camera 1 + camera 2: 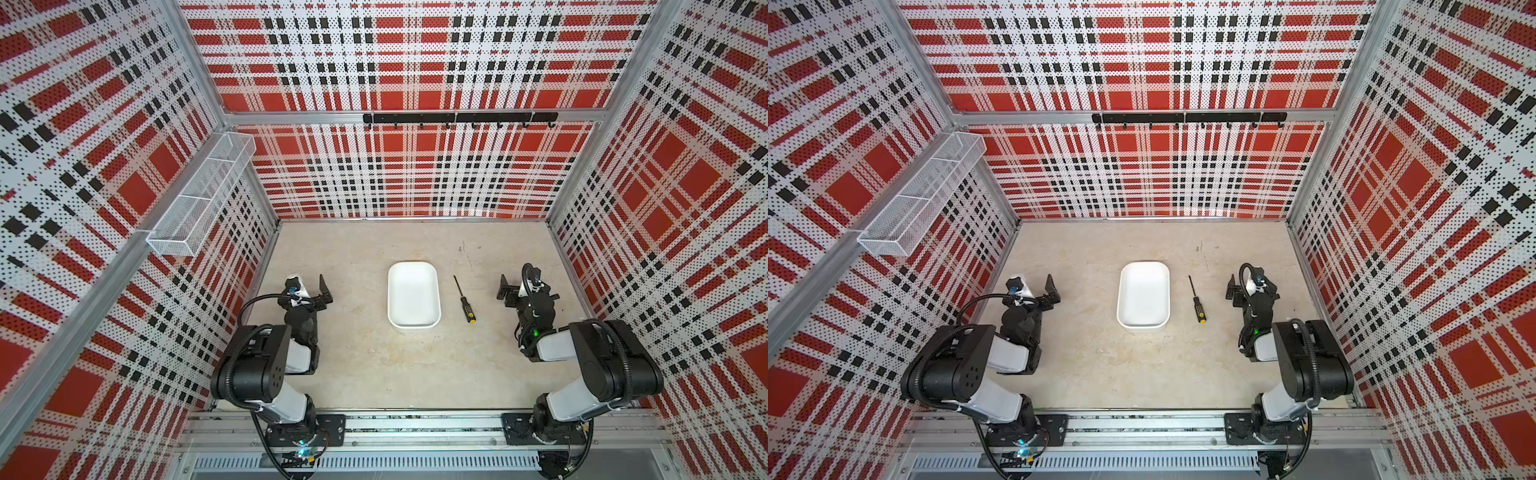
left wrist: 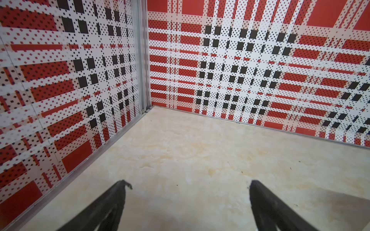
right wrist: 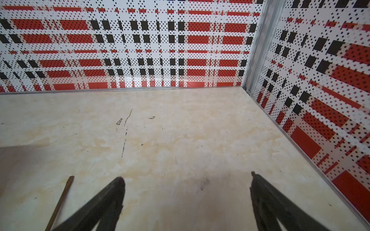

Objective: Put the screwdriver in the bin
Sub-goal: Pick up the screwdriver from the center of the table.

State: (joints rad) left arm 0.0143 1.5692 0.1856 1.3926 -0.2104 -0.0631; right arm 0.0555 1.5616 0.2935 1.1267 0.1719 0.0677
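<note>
on the bench, between the bin and the right gripper, the screwdriver lies flat, near the bin but not touching it, shaft pointing to the back wall and yellow butt end toward the arms. the bin holds nothing. both grippers are released: the right one and the left gripper each show jaws spread wide over bare bench, grasping nothing. we judge the screwdriver light and stiff, but round enough to roll if nudged. its thin, smooth shaft would likely slip or pivot in the jaws, so we would take it across the thicker dotted handle, near its middle, with the jaws set square to its length. it looks shorter than the bin, so laid lengthwise it should fit.
</note>
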